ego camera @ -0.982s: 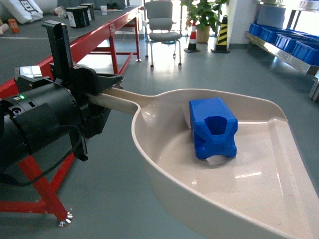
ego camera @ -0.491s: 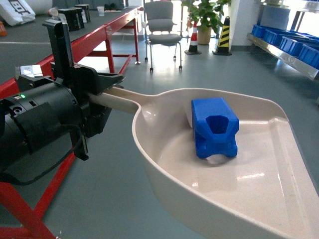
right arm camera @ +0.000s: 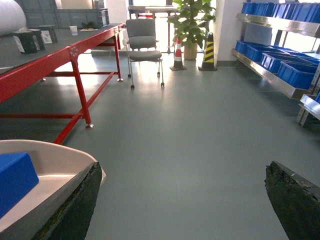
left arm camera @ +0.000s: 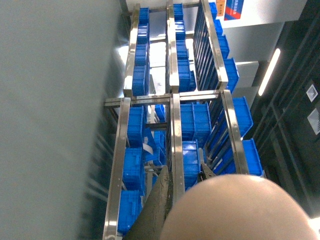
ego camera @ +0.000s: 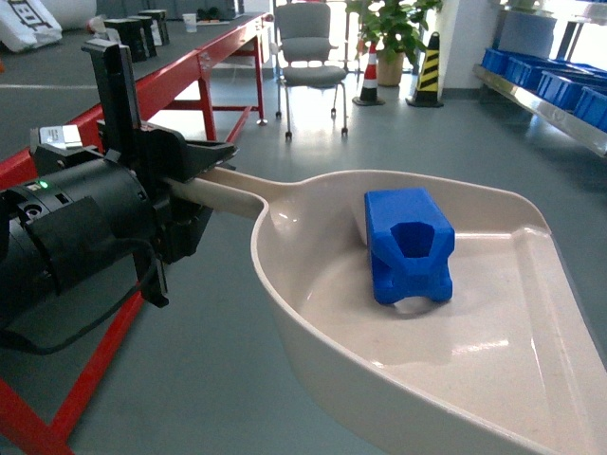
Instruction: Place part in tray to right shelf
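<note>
We're carrying the tray (ego camera: 493, 332) out over open floor (ego camera: 285, 133), and the worry is plain: the part (ego camera: 408, 245) sits loose in the pan, nothing pinning it, so a tilt toward the flat front lip or a jolt from the base could send it sliding off before we reach the shelf (ego camera: 555, 90) off to our right. The left gripper (ego camera: 180, 175) has its jaws clamped on the tray's handle (ego camera: 223, 190), and the part lies well along from them, past the handle, near the pan's back wall. The right gripper (right arm camera: 182, 200) has jaws spread wide, holding nothing, with the part just beyond its left finger.
</note>
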Available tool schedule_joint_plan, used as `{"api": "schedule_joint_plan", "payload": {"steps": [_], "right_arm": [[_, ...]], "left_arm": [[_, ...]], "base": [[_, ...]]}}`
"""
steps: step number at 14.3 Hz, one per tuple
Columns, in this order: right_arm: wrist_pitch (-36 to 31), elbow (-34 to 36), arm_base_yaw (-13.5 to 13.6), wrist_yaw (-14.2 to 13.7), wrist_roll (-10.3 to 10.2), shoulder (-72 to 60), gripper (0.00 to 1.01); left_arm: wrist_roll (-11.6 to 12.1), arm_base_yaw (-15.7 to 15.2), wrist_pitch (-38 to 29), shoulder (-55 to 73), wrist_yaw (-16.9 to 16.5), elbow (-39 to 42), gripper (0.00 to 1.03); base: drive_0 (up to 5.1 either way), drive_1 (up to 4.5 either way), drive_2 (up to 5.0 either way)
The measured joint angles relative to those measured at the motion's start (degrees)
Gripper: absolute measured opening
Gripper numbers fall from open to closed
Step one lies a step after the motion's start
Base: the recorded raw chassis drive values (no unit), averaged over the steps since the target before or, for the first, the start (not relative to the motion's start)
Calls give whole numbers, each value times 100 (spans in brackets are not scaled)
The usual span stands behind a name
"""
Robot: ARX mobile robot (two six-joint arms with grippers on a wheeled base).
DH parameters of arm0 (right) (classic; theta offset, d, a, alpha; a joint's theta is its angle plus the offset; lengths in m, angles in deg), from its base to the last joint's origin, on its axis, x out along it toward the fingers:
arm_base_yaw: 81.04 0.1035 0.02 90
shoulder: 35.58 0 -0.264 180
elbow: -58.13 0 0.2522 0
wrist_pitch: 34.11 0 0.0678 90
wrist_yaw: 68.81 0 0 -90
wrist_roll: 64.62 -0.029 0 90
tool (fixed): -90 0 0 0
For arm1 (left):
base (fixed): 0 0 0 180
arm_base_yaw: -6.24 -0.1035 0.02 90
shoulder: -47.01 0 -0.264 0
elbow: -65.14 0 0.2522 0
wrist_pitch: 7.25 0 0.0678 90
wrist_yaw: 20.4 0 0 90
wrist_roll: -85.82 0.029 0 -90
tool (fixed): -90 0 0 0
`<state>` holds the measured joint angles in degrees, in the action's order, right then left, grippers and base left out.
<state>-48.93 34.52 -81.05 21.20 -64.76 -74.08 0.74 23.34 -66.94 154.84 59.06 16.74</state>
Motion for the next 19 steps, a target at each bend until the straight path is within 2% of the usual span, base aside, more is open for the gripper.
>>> {"api": "schedule_joint_plan", "payload": {"steps": [19], "right_arm": [[11, 0, 2, 4, 0, 0, 98]], "left_arm": [[0, 0, 22, 0, 7, -4, 13]], "base": [[3, 416, -409]]}}
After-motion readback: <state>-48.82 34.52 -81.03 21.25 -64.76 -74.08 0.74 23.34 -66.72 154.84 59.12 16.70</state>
